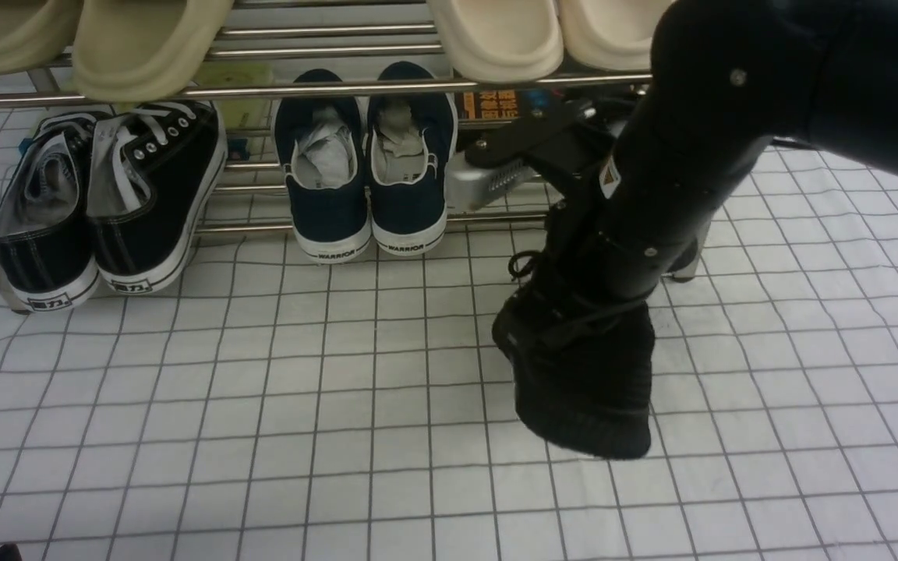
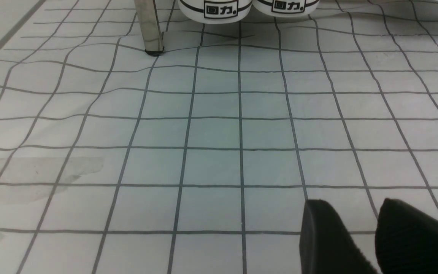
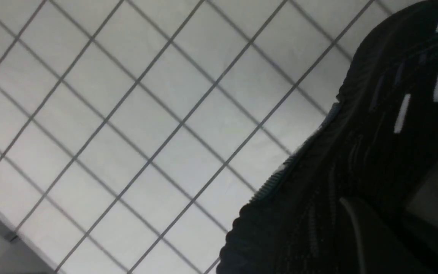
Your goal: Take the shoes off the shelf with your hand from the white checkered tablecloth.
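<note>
The black knit shoes (image 1: 581, 374) hang toe-down from my right gripper, over the white checkered tablecloth (image 1: 262, 389). My right arm (image 1: 675, 179) reaches down into them from the upper right. In the front view the shoes hide its gripper. The right wrist view shows the shoes (image 3: 356, 152) filling one corner, with the right gripper (image 3: 390, 217) shut on their dark knit upper. My left gripper (image 2: 350, 217) hovers low over the bare cloth (image 2: 219, 133), open, with nothing between its fingertips (image 2: 321, 228).
A navy WARRIOR pair (image 1: 363, 179) and black canvas sneakers with white soles (image 1: 106, 210) sit on the shelf's lower tier. Beige slippers (image 1: 145, 39) lie on the tier above. A shelf leg (image 2: 148, 26) stands on the cloth near the left gripper.
</note>
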You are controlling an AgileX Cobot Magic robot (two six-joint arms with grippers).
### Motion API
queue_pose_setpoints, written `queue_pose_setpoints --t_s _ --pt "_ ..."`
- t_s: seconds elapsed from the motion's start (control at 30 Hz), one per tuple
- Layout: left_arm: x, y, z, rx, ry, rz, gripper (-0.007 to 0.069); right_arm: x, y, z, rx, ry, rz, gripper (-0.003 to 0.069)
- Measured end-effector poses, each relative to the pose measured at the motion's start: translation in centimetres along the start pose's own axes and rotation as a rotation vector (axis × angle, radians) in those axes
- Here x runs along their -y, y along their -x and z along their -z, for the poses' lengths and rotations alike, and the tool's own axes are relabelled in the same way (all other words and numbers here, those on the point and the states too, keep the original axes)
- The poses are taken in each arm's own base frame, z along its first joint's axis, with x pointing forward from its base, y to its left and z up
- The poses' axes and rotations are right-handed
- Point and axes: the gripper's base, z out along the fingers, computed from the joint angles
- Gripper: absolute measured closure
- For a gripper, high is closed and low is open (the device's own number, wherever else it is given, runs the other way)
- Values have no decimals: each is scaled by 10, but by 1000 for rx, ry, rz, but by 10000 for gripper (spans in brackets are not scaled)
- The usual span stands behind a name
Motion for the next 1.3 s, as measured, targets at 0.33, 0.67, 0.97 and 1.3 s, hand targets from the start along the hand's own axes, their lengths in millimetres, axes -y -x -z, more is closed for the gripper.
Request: queue_pose_setpoints --t_s 0.33,0.67,0.97,1.3 --pt "0 0 0 0 0 0 384 4 16 -21 114 -22 1 649" --pt "0 0 0 0 0 0 384 3 15 -69 16 45 -76 551" --pt "0 0 0 0 0 0 384 6 30 -41 -21 99 -109 435" --pt "0 0 0 0 0 0 384 91 44 -2 110 -140 -157 593"
